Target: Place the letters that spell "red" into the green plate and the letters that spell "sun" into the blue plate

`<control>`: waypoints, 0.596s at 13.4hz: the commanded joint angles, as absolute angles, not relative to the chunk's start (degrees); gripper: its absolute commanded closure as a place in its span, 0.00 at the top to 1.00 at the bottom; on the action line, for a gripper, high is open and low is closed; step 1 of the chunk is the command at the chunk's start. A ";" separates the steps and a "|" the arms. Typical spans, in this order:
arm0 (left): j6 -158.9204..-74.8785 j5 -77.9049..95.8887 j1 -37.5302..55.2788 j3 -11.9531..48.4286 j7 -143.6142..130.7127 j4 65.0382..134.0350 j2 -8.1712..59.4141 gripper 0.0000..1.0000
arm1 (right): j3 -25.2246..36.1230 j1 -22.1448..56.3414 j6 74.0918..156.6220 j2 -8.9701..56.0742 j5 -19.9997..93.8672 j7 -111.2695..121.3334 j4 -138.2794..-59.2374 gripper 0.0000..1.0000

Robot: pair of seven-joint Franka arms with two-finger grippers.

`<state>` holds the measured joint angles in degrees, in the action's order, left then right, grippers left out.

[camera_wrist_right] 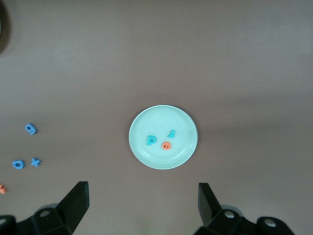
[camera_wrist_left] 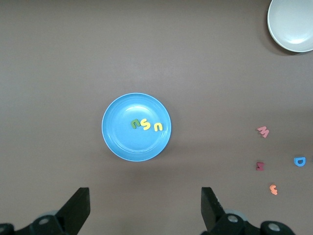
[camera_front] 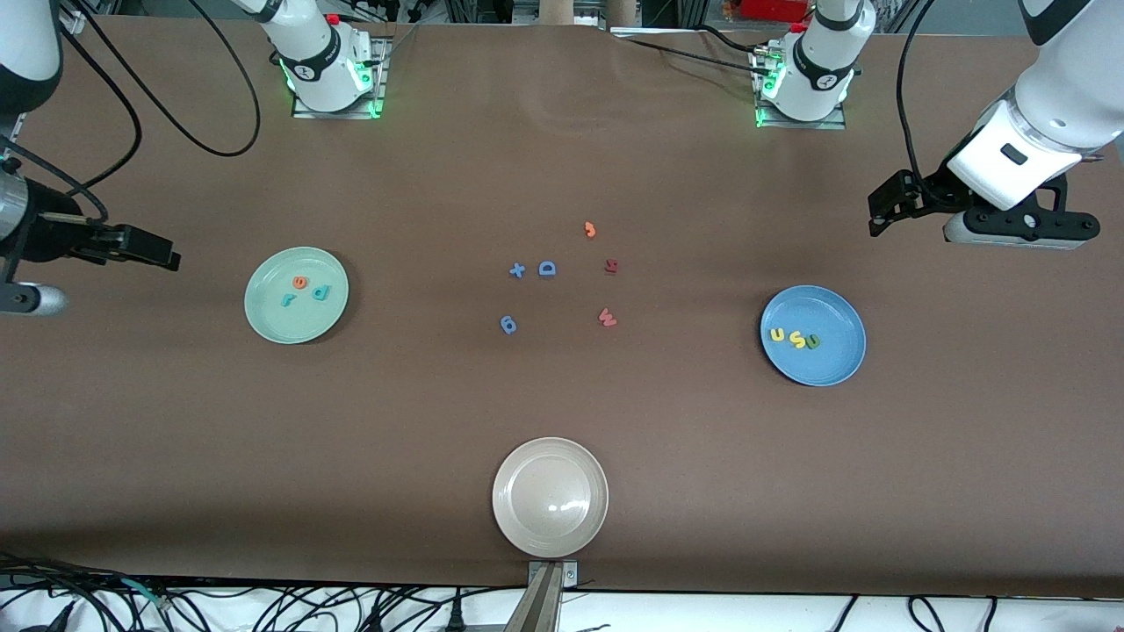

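Starting nearest the front camera, the beige-white plate (camera_front: 550,497) sits by the table edge, nothing in it. Farther up, the blue plate (camera_front: 812,335) lies toward the left arm's end, holding a yellow u (camera_front: 777,334), a yellow s (camera_front: 796,339) and a dark green u (camera_front: 813,341) in a row, touching or nearly so. The green plate (camera_front: 296,294) lies toward the right arm's end with the teal r (camera_front: 288,300), teal d (camera_front: 320,292) and orange e (camera_front: 299,283) clustered on it. Mid-table loose letters: blue g shape (camera_front: 508,325), red w (camera_front: 607,317), a dark red piece (camera_front: 611,265), blue D (camera_front: 547,269), blue x (camera_front: 517,270), orange 3 (camera_front: 590,230) farthest. The left gripper (camera_front: 889,209) hangs in the air over bare table at its end, wrist bent, arm pulled out to the side, fingers (camera_wrist_left: 78,206) spread wide apart, nothing between them; its wrist camera looks down at the blue plate. The right gripper (camera_front: 145,248) hangs over bare table near the green plate, arm reaching in from the edge, fingers (camera_wrist_right: 76,198) wide apart, holding nothing.
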<state>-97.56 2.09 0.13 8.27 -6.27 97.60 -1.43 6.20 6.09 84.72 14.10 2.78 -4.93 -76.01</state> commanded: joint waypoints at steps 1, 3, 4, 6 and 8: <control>-96.15 2.37 0.09 8.44 -6.59 95.71 -0.53 1.00 | 0.72 1.51 90.42 8.19 0.53 -5.62 -84.35 0.98; -96.15 2.37 0.09 8.44 -6.59 95.71 -0.53 1.00 | -1.48 -1.13 96.47 4.59 0.53 -5.63 -90.85 0.98; -96.15 2.29 0.09 8.44 -6.59 95.71 -0.53 1.00 | -2.80 -2.80 97.98 3.53 0.44 -5.63 -92.27 0.98; -96.15 2.29 0.09 8.44 -6.59 95.63 -0.53 1.00 | -6.31 -5.78 98.00 3.43 -0.17 -5.63 -92.02 0.99; -96.15 2.29 0.09 8.44 -6.59 95.71 -0.53 1.00 | -7.82 -6.77 98.70 3.16 -1.93 -5.98 -91.93 0.99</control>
